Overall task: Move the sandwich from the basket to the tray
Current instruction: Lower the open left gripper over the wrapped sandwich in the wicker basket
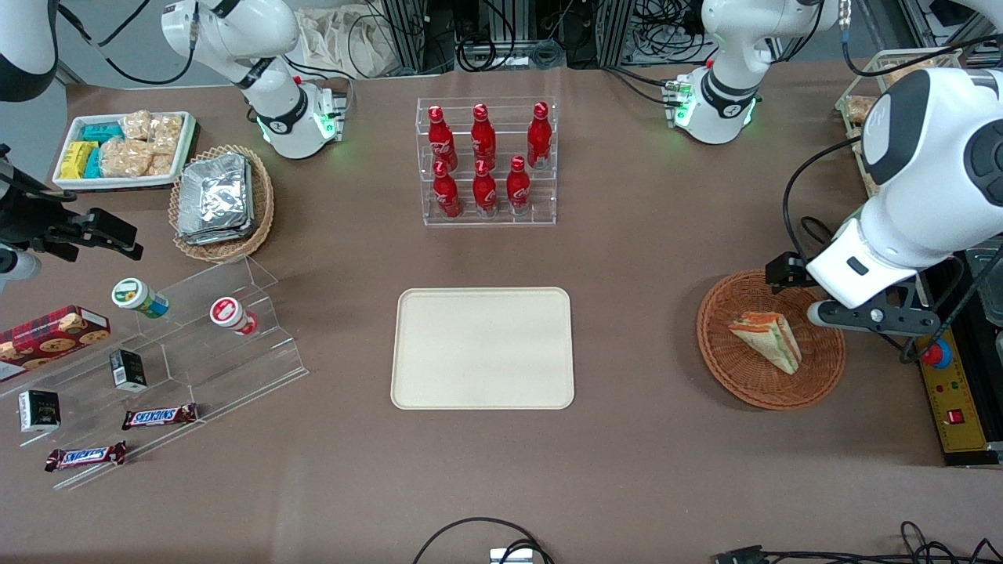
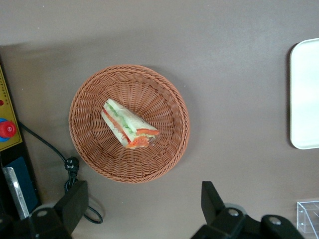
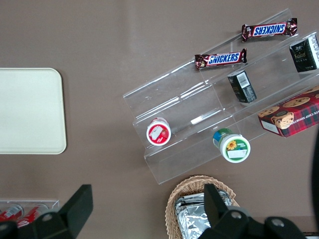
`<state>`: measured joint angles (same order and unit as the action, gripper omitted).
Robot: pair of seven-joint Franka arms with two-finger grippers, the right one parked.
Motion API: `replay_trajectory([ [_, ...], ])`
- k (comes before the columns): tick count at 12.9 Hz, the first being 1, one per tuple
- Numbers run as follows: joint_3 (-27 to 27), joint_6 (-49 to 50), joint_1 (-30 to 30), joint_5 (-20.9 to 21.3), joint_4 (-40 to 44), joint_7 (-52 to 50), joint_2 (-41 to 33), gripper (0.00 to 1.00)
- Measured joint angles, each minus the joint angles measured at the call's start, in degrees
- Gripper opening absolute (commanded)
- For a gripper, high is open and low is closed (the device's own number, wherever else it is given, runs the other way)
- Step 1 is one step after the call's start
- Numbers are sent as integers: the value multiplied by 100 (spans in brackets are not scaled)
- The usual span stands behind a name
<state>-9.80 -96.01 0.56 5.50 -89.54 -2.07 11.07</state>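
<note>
The sandwich (image 1: 768, 341) (image 2: 128, 129), a pale wedge with orange and green filling, lies in the round reddish-brown basket (image 1: 721, 368) (image 2: 84, 149) toward the working arm's end of the table. The cream tray (image 1: 482, 348) (image 2: 305, 94) lies flat at the table's middle with nothing on it. My left gripper (image 1: 866, 317) (image 2: 143, 191) hangs well above the table at the basket's rim. It is open wide and holds nothing. In the left wrist view its fingers (image 2: 75, 201) frame bare table just outside the basket.
A yellow control box (image 1: 948, 399) with a red button and a black cable (image 2: 70, 167) lie beside the basket. A clear rack of red bottles (image 1: 486, 160) stands farther from the camera than the tray. Acrylic steps (image 1: 196, 345) and a foil-pack basket (image 1: 219, 204) stand toward the parked arm's end.
</note>
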Motion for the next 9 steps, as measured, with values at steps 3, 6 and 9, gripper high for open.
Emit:
replay_trajectory([
  [3, 16, 0, -2, 0, 4, -1, 49, 100],
  [6, 37, 11, -24, 3, 18, -15, 101, 100],
  [9, 81, -112, -333, -28, -156, -365, 276, 100],
])
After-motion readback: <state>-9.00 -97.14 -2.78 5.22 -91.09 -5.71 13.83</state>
